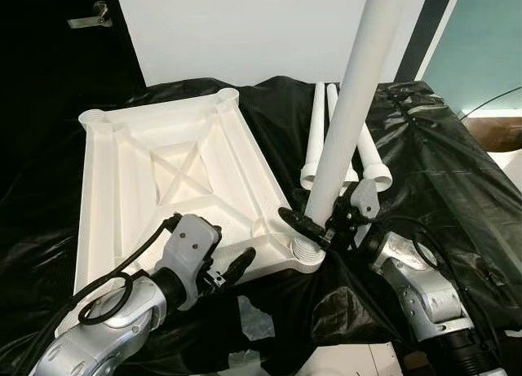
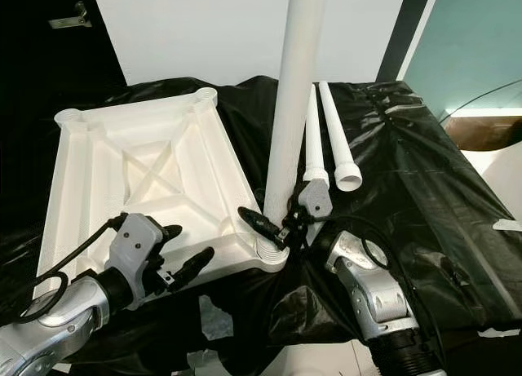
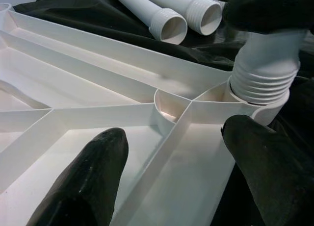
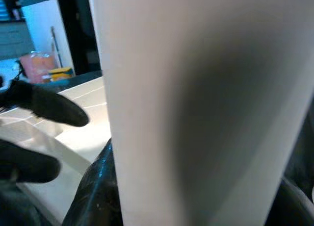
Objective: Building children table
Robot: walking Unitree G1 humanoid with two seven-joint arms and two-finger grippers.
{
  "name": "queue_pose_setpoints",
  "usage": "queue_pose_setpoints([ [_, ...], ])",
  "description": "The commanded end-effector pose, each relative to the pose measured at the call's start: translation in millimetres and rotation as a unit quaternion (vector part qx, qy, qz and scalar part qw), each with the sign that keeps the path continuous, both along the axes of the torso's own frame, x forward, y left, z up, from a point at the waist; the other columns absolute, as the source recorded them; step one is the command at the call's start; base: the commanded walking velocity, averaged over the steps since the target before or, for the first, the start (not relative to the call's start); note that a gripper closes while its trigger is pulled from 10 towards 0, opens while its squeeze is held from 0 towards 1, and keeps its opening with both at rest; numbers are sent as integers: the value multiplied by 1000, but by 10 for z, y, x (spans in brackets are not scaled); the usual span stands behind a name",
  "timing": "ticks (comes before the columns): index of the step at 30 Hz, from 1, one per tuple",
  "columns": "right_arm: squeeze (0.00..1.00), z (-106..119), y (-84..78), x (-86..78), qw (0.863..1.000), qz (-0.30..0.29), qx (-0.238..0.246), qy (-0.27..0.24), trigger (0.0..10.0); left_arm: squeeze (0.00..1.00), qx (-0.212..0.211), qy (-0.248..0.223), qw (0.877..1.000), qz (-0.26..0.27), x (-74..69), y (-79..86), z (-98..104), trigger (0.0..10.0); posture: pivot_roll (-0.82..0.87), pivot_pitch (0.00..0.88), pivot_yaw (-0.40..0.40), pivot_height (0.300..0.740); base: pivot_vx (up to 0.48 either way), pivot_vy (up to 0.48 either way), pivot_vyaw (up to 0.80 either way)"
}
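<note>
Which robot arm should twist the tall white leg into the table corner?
Probably the right. Its gripper already clamps the upright white plastic table leg at the upturned white tabletop corner socket. The left gripper hovers open over the tabletop's near edge.

Smooth white plastic tabletop (image 1: 163, 172) and legs (image 1: 359, 82); glossy crinkled black sheeting (image 1: 432, 172); matt black claws (image 1: 314, 225).

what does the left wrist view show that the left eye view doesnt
Left wrist view: the ribbed threads at the foot of the upright white plastic leg, sitting at the corner socket, and the hollow open ends of two of the spare white legs.

Left eye view: the whole upside-down white plastic tabletop, the black sheeting, both silver arms, and the right hand closed around the leg.

Both: leg, spare legs, tabletop ribs, open left hand.
</note>
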State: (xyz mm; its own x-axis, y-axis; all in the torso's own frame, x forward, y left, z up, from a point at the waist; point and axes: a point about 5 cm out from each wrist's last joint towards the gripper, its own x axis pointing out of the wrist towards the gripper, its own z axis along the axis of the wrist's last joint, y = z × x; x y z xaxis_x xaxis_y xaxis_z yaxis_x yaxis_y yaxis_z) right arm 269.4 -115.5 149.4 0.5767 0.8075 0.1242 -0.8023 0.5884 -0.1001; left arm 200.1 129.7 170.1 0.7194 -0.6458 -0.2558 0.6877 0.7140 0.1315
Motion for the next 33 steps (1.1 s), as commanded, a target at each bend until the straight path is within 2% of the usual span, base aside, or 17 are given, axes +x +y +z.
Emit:
queue_pose_setpoints([
  [1, 0, -382, -107, -40, 996, -13, -56, 70, 10000, 0, 6, 13, 999, -44, -25, -7, -2, 10000, 164, 77, -14, 740, 0, 0, 0],
  [12, 0, -496, -158, 50, 995, 1, -76, 69, 10000, 0, 12, 8, 999, -47, 5, 7, 29, 10000, 160, 79, -3, 740, 0, 0, 0],
  [18, 0, -521, -118, 10, 994, 27, -87, 60, 10000, 0, 12, 9, 999, -46, -5, 20, 34, 10000, 170, 83, -4, 740, 0, 0, 0],
  [20, 0, -515, -103, -25, 994, 40, -92, 41, 10000, 0, 13, 9, 999, -44, -10, 28, 37, 10000, 172, 85, -4, 740, 0, 0, 0],
  [27, 0, -565, -118, -55, 995, 43, -82, 43, 10000, 0, 14, 7, 999, -46, -10, 27, 51, 10000, 171, 87, 4, 740, 0, 0, 0],
  [29, 0, -570, -126, -46, 995, 39, -76, 51, 10000, 0, 15, 7, 999, -46, -9, 29, 52, 10000, 171, 87, 4, 740, 0, 0, 0],
  [31, 0, -581, -143, -3, 993, 32, -54, 99, 10000, 0, 16, 6, 999, -48, -3, 27, 57, 10000, 170, 86, 6, 740, 0, 0, 0],
  [33, 0, -579, -145, 10, 992, 35, -47, 116, 10000, 0, 17, 6, 999, -48, -1, 25, 61, 10000, 170, 86, 6, 740, 0, 0, 0],
])
